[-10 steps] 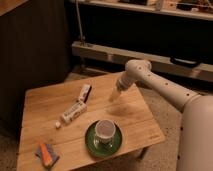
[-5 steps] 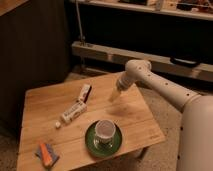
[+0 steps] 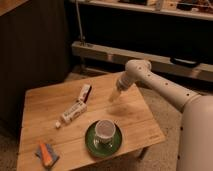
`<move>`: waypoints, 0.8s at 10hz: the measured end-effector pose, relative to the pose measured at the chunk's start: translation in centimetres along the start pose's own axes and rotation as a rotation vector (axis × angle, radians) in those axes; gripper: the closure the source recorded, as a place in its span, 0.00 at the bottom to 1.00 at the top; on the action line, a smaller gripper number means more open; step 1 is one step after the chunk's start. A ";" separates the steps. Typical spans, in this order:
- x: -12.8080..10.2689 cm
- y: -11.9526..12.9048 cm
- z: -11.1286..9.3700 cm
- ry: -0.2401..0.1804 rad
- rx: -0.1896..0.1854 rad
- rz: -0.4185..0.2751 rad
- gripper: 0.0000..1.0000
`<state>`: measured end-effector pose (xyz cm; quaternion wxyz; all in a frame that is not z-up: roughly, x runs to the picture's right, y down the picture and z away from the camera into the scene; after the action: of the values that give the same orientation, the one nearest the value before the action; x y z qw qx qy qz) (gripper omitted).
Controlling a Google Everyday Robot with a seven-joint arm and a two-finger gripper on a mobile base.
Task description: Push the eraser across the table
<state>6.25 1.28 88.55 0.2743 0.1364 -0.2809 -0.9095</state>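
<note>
The eraser (image 3: 85,92) is a small flat oblong block, mostly white with a darker band and a reddish tint towards one end. It lies flat on the worktop (image 3: 45,107), beyond the green plate (image 3: 103,141) and to its left, in the back half of the striped wooden top. Its long axis runs on a steep diagonal: the near end points down-left, towards the front left of the worktop, and the far end points towards the back edge. A longer white tube (image 3: 74,112) lies just beside that near end, between the eraser and the plate's left side, on a similar slant; whether the two touch is unclear. The claw (image 3: 114,95) hangs beyond the plate, to the eraser's right and apart from it. Whether the claw is open or closed cannot be told.
</note>
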 end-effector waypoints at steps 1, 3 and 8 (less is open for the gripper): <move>0.7 0.2 -0.3 0.026 -0.011 -0.029 0.20; 3.4 0.3 -0.2 0.076 -0.008 -0.091 0.20; 15.4 -1.5 4.7 0.109 0.014 -0.280 0.60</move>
<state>-8.77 -4.47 90.01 0.1586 0.2252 -0.2501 -0.9282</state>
